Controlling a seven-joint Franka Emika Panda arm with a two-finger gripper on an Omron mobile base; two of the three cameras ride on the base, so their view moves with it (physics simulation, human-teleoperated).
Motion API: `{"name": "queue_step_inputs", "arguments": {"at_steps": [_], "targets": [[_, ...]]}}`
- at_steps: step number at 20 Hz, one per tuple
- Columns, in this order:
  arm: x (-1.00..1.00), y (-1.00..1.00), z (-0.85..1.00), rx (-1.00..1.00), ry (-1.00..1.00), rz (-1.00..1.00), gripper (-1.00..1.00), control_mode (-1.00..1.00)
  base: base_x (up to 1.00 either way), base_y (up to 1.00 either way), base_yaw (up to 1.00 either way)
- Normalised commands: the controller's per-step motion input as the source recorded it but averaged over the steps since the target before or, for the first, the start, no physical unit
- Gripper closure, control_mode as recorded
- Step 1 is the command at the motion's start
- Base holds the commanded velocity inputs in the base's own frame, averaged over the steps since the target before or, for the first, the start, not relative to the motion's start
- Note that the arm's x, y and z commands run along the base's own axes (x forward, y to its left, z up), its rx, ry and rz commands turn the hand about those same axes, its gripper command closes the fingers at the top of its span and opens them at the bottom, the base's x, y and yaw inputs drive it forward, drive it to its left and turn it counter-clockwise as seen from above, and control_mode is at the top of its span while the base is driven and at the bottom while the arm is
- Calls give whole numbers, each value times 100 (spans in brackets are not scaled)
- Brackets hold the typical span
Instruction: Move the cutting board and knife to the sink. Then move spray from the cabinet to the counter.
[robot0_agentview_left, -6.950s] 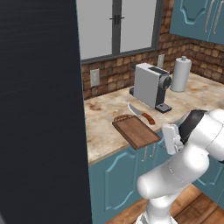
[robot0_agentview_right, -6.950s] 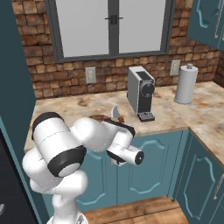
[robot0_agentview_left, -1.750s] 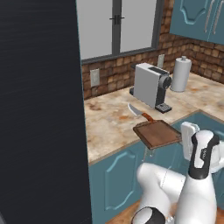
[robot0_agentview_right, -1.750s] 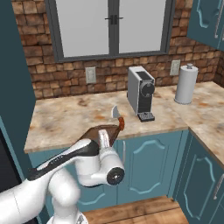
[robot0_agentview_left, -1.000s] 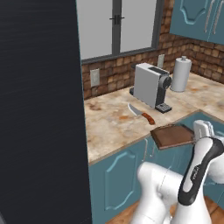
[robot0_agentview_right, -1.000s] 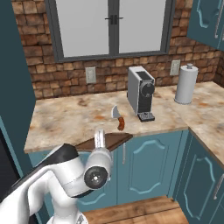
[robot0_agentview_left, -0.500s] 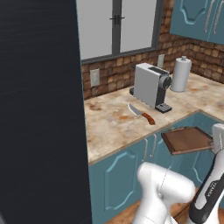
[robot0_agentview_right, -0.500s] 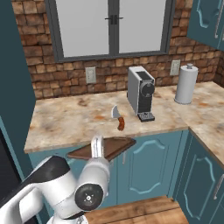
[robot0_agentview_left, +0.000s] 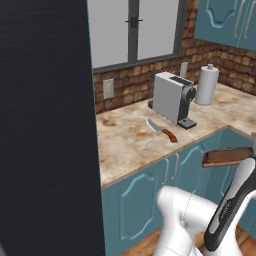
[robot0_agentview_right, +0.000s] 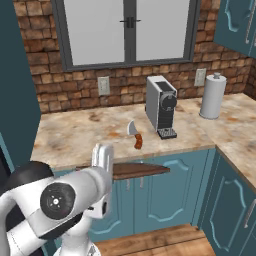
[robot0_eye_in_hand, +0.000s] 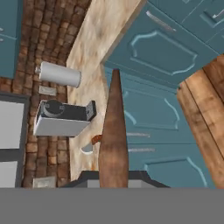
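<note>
Gripper (robot0_agentview_right: 102, 156) clamps board (robot0_agentview_right: 137, 170) edge, held in air off counter (robot0_agentview_right: 75, 137). Knife (robot0_agentview_right: 135, 134) on counter; sink drop & spray job not yet done.

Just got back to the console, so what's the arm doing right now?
The end effector is shut on the cutting board, holding it flat in the air in front of the teal base cabinets, off the counter. The knife lies on the counter beside the coffee machine, untouched. A paper towel roll stands further right.
</note>
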Motion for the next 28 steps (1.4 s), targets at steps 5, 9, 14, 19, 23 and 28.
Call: {"name": "queue_step_inputs", "arguments": {"at_steps": [5,9,14,19,23,28], "targets": [[32,16,28,-15,16,-1,100,-100,0,0,0],[59,0,11,-9,17,11,100,-100,0,0,0],[94,-7,0,-8,19,7,100,-100,0,0,0],[73,0,21,-3,17,0,100,-100,0,0,0],[77,0,4,0,10,0,100,-100,0,0,0],[7,0,0,0,0,0,100,-100,0,0,0]]}}
